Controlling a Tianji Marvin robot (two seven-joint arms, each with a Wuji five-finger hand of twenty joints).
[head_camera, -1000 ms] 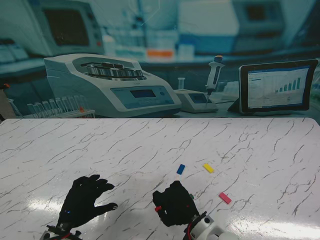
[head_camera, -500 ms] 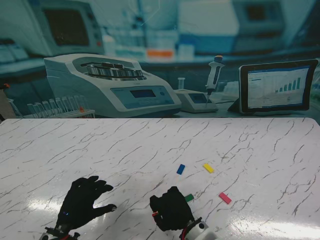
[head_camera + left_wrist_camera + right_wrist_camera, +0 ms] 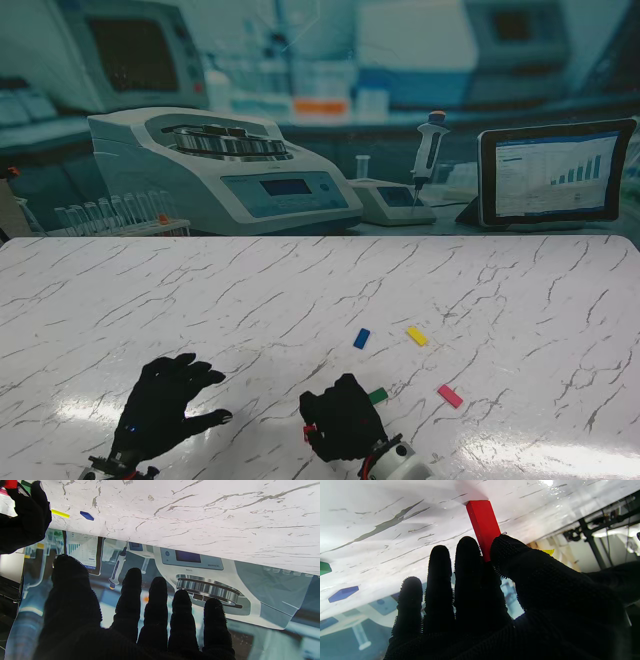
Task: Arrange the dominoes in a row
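Right hand: pinches the red domino between thumb and fingers; the block's far end touches the marble table. Position unchanged from half a second ago; one second ago it sat slightly farther from me and to the right.

Green domino: flat, just beside the right hand on its far right side; it was hidden under the hand one second ago.

Blue domino, yellow domino: farther from me than the right hand, near each other, unmoved.

Pink domino: right of the green domino, unmoved.

Left hand: fingers spread, empty, well left of the right hand, barely shifted.
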